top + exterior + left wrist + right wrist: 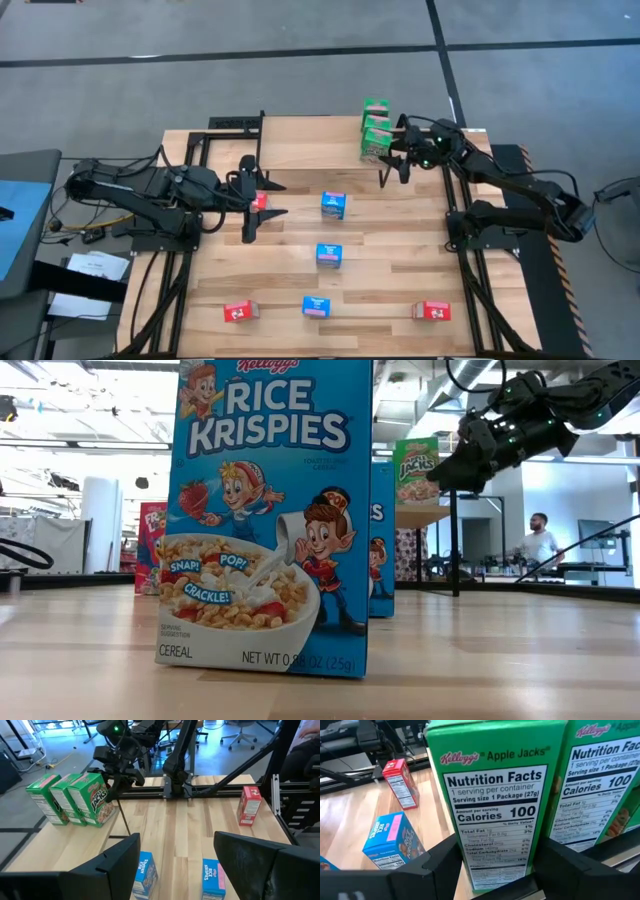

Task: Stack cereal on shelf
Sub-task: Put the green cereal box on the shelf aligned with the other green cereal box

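Three green cereal boxes (pixel 67 797) stand upright in a row at the right end of the shelf (pixel 55 842) at the middle of the table's far side. My right gripper (pixel 497 870) is open and level, one finger on each side of the row's end box (pixel 492 815), whose nutrition panel faces it. My left gripper (pixel 175 870) hangs open high above the table's left middle, holding nothing. A red box (pixel 260 201) shows directly under it. Blue boxes (pixel 334 205) (pixel 328 255) (pixel 317 306) and red boxes (pixel 240 312) (pixel 431 311) stand on the table. My right gripper's fingers (pixel 437 862) stand level beside the two broad faces of the end green box, low on its body (pixel 470 870). Whether they touch it, I cannot tell. The box stands upright with its bottom on the shelf top.
The table has black frame rails along its left, right and far sides (pixel 235 125). In the low view a blue box (pixel 270 510) fills the foreground. A person (pixel 540 540) stands far off in the room.
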You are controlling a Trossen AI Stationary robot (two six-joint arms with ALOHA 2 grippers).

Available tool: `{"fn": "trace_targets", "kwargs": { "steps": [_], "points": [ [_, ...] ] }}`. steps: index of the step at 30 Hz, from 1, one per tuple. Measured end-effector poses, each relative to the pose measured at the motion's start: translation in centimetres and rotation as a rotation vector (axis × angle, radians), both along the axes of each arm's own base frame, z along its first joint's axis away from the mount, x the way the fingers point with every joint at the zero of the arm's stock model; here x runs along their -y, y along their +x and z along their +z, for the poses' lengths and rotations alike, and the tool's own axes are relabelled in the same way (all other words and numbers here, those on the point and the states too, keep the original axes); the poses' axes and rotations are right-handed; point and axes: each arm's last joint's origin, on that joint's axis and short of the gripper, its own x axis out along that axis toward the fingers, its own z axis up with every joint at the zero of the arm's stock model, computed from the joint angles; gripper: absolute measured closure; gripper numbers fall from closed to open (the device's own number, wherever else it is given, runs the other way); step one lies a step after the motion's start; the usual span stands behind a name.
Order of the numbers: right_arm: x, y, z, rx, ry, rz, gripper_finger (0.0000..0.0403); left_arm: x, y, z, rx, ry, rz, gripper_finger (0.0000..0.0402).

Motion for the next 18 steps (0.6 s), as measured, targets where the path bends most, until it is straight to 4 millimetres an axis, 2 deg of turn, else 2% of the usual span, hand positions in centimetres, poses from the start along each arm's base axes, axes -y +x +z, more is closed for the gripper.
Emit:
{"fn": "trace_targets", "kwargs": {
  "steps": [8,18],
  "points": [
    [-0.82,-0.69,0.99,0.015,-0.023,-0.030,0.0152,0.00,0.00,0.00,0.000,0.004,-0.001,0.0159],
    [-0.67,-0.25,0.04,-0.062,-0.009,-0.072,0.0152,0.00,0.00,0.01,0.004,-0.016,0.004,0.0159]
  ]
}}
